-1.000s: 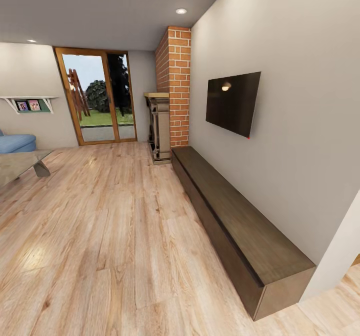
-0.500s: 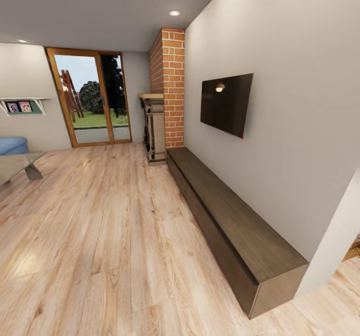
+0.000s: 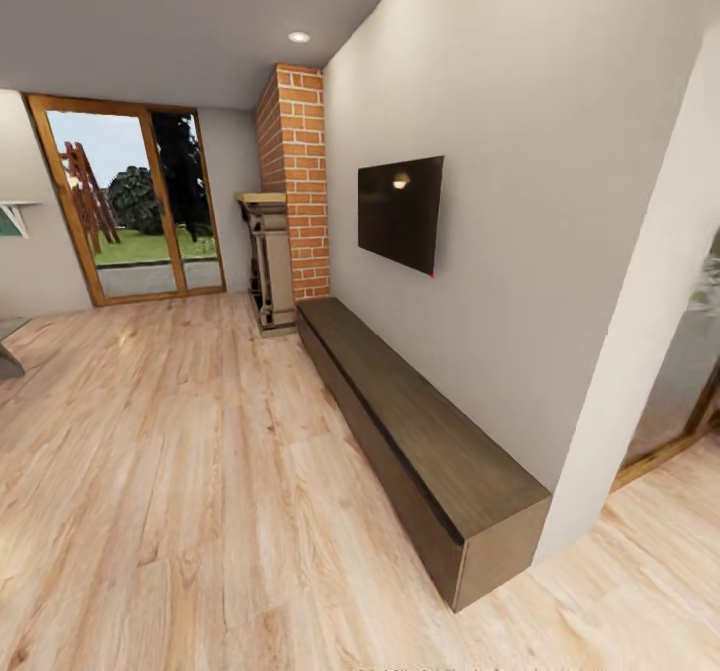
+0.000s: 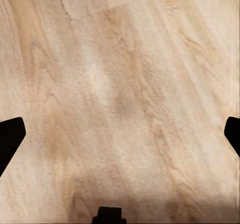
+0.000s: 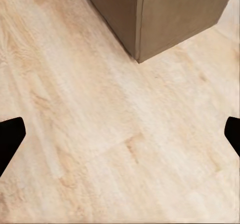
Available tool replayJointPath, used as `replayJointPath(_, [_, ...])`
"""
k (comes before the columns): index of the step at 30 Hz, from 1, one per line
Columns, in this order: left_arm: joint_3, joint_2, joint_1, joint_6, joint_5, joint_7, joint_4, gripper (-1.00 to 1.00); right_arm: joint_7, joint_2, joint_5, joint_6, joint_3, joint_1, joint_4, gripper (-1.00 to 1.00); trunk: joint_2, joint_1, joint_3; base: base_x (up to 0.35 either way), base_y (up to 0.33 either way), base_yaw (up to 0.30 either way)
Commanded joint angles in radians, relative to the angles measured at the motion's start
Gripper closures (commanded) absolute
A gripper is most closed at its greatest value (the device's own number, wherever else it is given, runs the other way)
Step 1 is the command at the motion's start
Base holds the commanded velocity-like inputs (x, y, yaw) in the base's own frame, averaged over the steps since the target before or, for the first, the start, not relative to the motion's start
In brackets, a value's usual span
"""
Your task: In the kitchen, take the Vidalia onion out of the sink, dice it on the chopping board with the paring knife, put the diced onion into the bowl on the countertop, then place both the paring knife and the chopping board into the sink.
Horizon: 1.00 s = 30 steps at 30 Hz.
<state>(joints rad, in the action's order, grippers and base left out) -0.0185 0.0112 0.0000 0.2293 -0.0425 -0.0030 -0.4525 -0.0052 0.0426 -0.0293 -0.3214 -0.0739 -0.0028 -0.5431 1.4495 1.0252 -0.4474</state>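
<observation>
In the head view, the glass door [image 3: 125, 206] is whole near the left edge, and the small shelf [image 3: 12, 216] on the wall beside it is cut by that edge. A grey table corner [image 3: 8, 351] shows just at that edge. At the right edge, behind the white wall corner [image 3: 640, 331], a wooden frame [image 3: 680, 441] is partly hidden, and what is behind its glass is blurred.

In each wrist view, the left gripper's [image 4: 120, 136] and the right gripper's [image 5: 120, 134] fingers show as dark tips at the edges.
</observation>
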Motion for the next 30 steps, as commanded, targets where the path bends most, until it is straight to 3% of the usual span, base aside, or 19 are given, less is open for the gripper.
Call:
replayJointPath(1, [0.0, 0.0, 0.0, 0.002, -0.004, 0.0, 0.001, -1.0, 0.001, 0.001, -0.003, -0.002, -0.004, 0.0, 0.0, -1.0, 0.0, 0.0, 0.0, -0.081, -0.273, -0.258])
replayJointPath(9, [0.001, -0.003, 0.0, 0.002, -0.002, 0.002, 0.013, -1.0, 0.001, 0.0, -0.003, -0.002, -0.035, 0.0, 0.002, -1.0, 0.0, 0.0, 0.005, -0.017, -0.298, -0.28])
replayJointPath(30, [0.002, -0.005, 0.0, 0.002, 0.0, 0.002, 0.047, -1.0, 0.001, 0.0, -0.003, -0.002, -0.038, 0.0, 0.002, -1.0, 0.0, 0.0, 0.006, 0.0, -0.307, -0.299])
